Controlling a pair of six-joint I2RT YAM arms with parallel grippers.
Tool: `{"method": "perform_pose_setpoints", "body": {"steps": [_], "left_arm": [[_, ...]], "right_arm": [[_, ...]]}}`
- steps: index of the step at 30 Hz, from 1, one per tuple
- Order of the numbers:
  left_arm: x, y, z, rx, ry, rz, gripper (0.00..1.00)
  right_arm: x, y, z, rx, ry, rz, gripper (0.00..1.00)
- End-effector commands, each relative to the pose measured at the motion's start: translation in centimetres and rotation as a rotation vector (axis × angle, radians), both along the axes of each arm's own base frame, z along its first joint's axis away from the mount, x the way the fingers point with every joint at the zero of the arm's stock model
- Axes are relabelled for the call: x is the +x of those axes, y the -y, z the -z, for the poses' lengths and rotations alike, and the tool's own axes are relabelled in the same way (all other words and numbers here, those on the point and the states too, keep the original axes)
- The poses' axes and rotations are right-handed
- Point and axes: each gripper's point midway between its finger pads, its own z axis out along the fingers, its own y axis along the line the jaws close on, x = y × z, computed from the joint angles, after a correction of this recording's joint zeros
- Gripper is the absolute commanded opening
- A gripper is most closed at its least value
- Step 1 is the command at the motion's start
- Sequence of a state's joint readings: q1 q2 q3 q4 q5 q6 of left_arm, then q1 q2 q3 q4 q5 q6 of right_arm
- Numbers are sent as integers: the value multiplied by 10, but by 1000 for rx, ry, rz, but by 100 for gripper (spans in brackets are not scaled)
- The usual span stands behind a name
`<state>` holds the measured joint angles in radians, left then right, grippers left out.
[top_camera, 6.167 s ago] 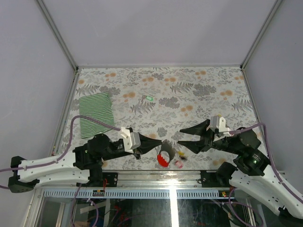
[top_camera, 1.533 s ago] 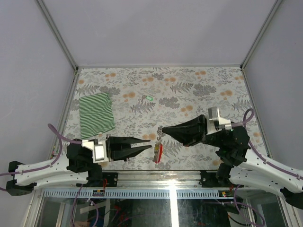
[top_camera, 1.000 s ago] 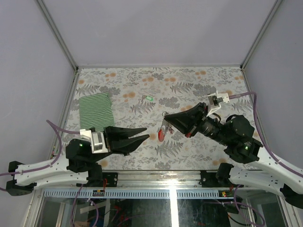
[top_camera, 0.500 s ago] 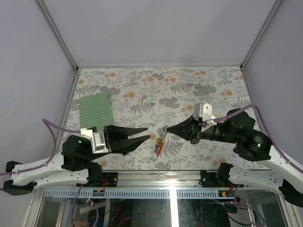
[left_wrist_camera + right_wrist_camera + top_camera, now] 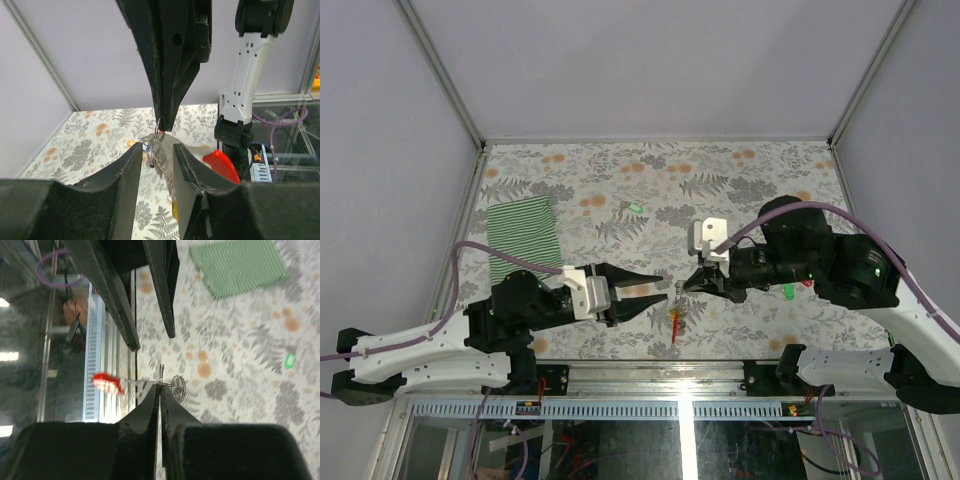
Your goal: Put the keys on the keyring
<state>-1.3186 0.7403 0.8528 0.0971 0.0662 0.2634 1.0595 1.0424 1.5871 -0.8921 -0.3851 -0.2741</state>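
My right gripper [image 5: 686, 285] is shut on the keyring [image 5: 161, 383] and holds it above the table's front middle. The keyring's grey strip and red loop [image 5: 675, 326] hang below the tips. The red loop [image 5: 107, 382] sticks out to one side, a small wire ring [image 5: 179, 385] to the other. My left gripper [image 5: 663, 291] points at it from the left, jaws narrowly open. In the left wrist view the grey strip [image 5: 161, 159] hangs just past the left gripper's [image 5: 158, 148] tips, touching neither. A green key [image 5: 634, 208] lies far back. A yellow key head [image 5: 131, 143] shows beside the strip.
A green striped cloth [image 5: 523, 240] lies at the table's left. The metal rail [image 5: 660, 372] runs along the front edge just below both grippers. Grey walls close in the table on three sides.
The right gripper has risen a little and turned with the keyring, which still hangs down. The left gripper has moved right until its tips almost meet the right one's.
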Motion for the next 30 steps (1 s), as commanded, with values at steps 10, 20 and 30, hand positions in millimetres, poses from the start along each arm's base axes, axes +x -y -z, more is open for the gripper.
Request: {"method": "perform_pose_setpoints", "body": {"steps": [10, 20, 30], "left_arm": [[-4, 13, 15, 12, -39, 39, 33], [-6, 32, 22, 33, -69, 76, 34], [-8, 38, 21, 33, -74, 98, 33]], "right_arm": [[-6, 24, 25, -231, -91, 27, 0], [-8, 19, 33, -260, -103, 6, 0], [-12, 17, 38, -263, -101, -18, 0]]}}
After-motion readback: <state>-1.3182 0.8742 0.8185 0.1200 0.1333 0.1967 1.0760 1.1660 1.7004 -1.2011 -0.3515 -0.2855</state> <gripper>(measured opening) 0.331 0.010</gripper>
